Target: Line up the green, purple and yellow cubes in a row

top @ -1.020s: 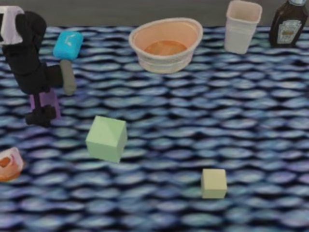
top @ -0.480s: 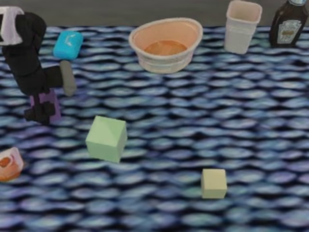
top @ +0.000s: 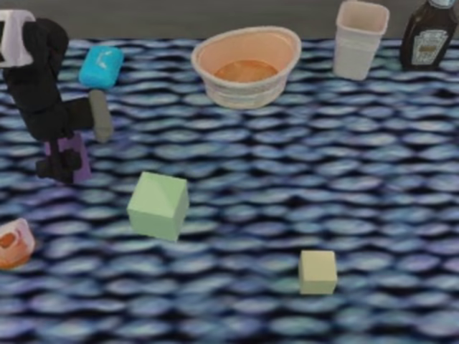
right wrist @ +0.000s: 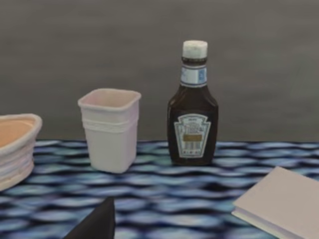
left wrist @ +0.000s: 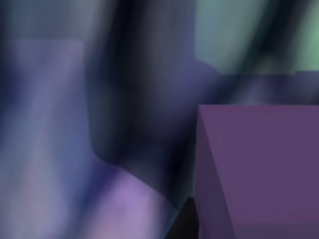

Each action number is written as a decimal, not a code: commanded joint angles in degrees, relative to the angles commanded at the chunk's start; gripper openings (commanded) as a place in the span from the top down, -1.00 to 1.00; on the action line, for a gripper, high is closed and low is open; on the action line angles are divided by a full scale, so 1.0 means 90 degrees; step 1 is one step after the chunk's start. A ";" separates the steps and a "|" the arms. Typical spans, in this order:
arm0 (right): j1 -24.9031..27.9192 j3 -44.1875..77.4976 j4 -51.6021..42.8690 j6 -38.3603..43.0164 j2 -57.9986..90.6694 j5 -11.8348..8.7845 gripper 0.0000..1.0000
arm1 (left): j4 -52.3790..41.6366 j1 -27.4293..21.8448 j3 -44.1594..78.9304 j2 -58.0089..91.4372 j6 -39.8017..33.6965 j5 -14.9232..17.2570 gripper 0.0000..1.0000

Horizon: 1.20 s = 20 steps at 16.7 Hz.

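The purple cube sits at the table's left, with my left gripper shut on it from above. In the left wrist view the purple cube fills the lower right of the frame beside one dark fingertip. The pale green cube stands free, right of and nearer than the purple one. Further right, towards the front, the small cream-yellow cube stands alone. My right gripper is parked outside the top view and stands open, with one fingertip showing and nothing held.
A cyan rounded block lies behind the left arm. A tan bowl, a white cup and a dark sauce bottle line the back edge. An orange-and-white object sits at the left edge. A white book lies near the right gripper.
My left gripper has shifted slightly towards the back-left while on the purple cube. The green and yellow cubes have not moved.
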 joint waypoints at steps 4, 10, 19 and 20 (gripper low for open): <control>0.0000 0.0000 0.0000 0.0000 0.0000 0.0000 -1.00 | 0.0000 0.0000 0.0000 0.0000 0.0000 0.0000 1.00; 0.0000 0.0000 0.0000 0.0000 0.0000 0.0000 -1.00 | -0.0825 0.0018 0.0451 -0.0375 -0.0030 0.0032 1.00; 0.0000 0.0000 0.0000 0.0000 0.0000 0.0000 -1.00 | -0.1532 0.0045 0.0884 -0.0647 -0.0063 0.0034 1.00; 0.0000 0.0000 0.0000 0.0000 0.0000 0.0000 -1.00 | -0.1526 -0.0030 0.0861 -0.0667 -0.0113 0.0033 1.00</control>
